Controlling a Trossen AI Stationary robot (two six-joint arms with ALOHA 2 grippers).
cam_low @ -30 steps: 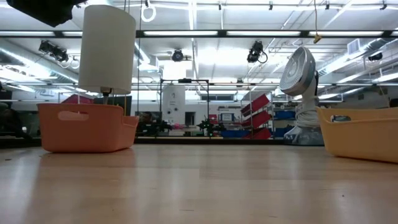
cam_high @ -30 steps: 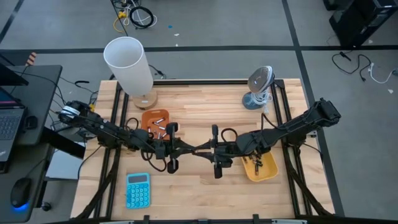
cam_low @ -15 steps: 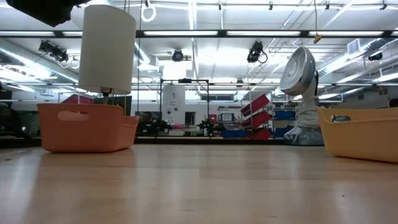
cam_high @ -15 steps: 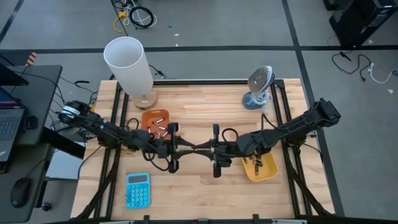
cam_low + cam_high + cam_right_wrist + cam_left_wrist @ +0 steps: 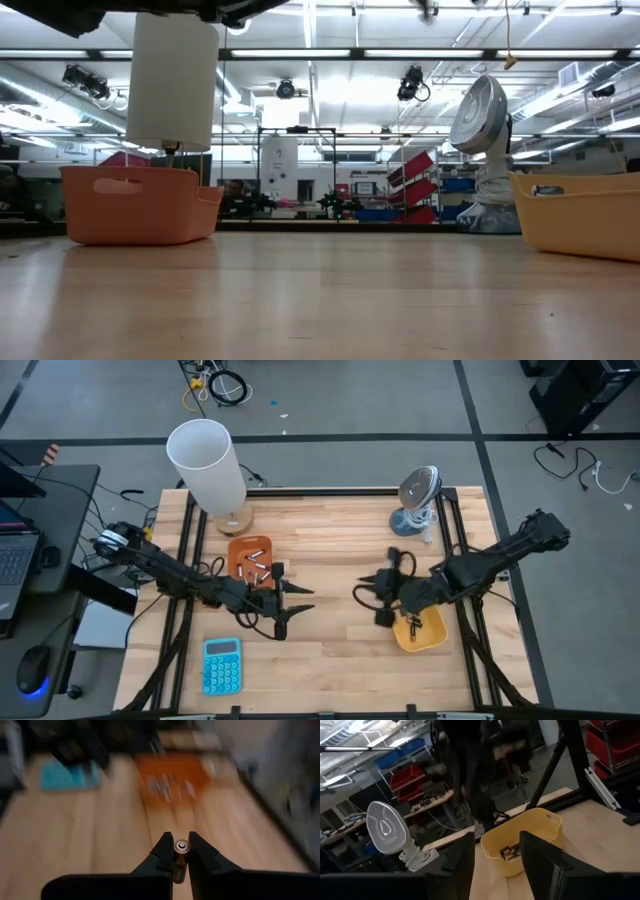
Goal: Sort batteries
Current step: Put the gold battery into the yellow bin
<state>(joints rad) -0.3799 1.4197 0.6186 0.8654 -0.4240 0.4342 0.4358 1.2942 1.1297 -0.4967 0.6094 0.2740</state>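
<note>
My right gripper [image 5: 360, 592] hangs over the table's middle right, left of the yellow tray [image 5: 432, 635], and is shut on a small dark battery [image 5: 180, 846]. My left gripper [image 5: 305, 599] stands open over the middle, level and pointing toward the right arm, with nothing between its fingers [image 5: 462, 865]. The orange tray [image 5: 238, 550] behind it holds several silvery-grey batteries [image 5: 256, 567]. Several dark batteries [image 5: 410, 624] lie in the yellow tray. My right gripper pinches the battery's round sides [image 5: 179, 862] between its two fingertips. The battery lies across the fingers, one end [image 5: 180, 845] facing the wrist camera. It is lifted clear of the table.
A tall white lamp [image 5: 205, 460] on a wooden stand is at the far left, a small grey fan [image 5: 418, 495] at the far right, and a blue calculator [image 5: 222, 665] near the front left. Bare wood lies between the two trays.
The two grippers stood tip to tip at the table's middle. My left gripper has opened and let go. My right gripper has drawn back toward the table's right edge with the battery, turning as it went.
</note>
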